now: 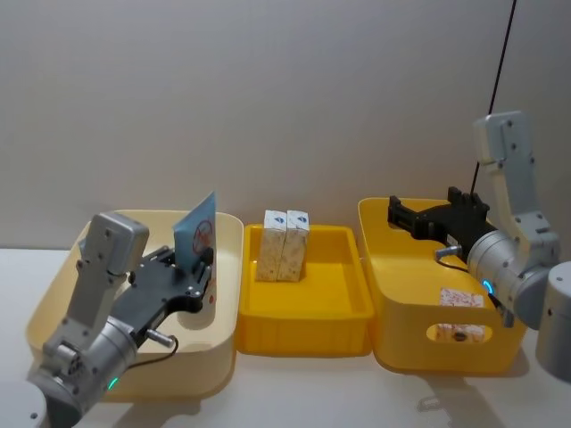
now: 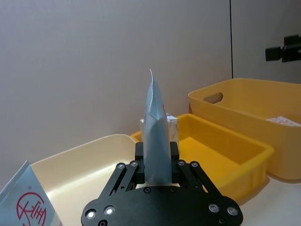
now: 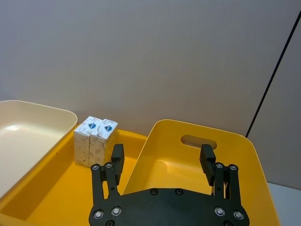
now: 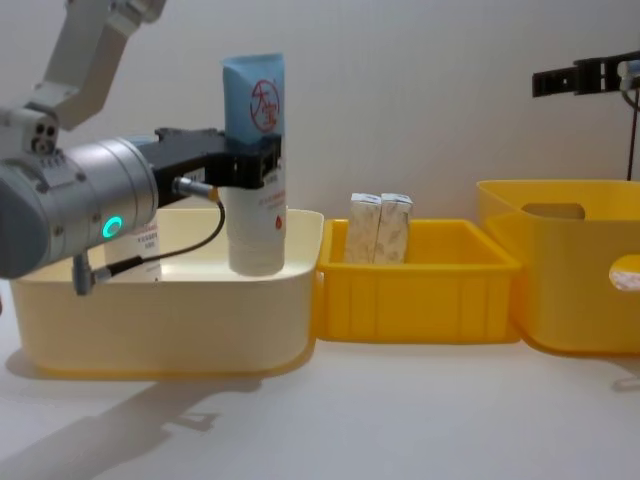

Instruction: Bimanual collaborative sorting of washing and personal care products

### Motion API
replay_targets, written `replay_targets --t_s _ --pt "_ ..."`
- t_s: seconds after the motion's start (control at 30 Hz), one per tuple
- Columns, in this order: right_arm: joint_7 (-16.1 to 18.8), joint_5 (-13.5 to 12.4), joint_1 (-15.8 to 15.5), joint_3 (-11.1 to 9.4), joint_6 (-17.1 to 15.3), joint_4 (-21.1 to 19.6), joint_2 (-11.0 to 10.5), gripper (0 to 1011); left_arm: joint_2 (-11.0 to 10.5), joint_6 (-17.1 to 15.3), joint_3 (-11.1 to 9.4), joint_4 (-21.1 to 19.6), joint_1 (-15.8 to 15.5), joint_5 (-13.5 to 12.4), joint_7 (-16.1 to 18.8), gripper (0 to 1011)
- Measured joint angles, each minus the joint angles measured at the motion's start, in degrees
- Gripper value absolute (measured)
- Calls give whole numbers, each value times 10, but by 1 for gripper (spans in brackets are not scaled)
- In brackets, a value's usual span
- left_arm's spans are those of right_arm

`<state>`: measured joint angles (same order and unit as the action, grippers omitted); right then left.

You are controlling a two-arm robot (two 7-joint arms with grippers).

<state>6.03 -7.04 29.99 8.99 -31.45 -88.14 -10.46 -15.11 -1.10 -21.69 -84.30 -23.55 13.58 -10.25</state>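
Chest view gives us the layout: a pale surface (image 4: 400, 420) carrying three containers in a row, cream bin (image 4: 170, 310) on the left, deep yellow bin (image 4: 570, 290) on the right, shallow tray (image 4: 420, 300) between them. Now the left claw (image 4: 252, 160) is clamped on a tube (image 4: 255, 105) about mid-body. We see it standing upright, white cap down and flat crimped end up, over the right side of the cream bin. That's the relation that counts: long axis vertical, bin straight below. So we reckon the move is a plain lift up out of the bin. Whether the cap touches the bin floor, we can't tell. A second tube (image 2: 30, 205) sits in that bin. Over to the right claw (image 3: 162, 156): it hangs spread wide and empty above the yellow bin, well apart from the tube. Two cartons (image 4: 380, 228) stand touching, side by side, at the tray's back, and a third carton (image 1: 462, 298) lies flat in the yellow bin.
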Motion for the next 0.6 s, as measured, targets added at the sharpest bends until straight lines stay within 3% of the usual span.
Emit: replay_targets --t_s 0.3,0.6 --pt "14 0 4 5 4 3 -4 1001 6 11 11 -10 -10 9 -14 283" --pt "57 -7 12 18 15 6 -16 1001 7 16 17 -21 -31 9 -29 283"
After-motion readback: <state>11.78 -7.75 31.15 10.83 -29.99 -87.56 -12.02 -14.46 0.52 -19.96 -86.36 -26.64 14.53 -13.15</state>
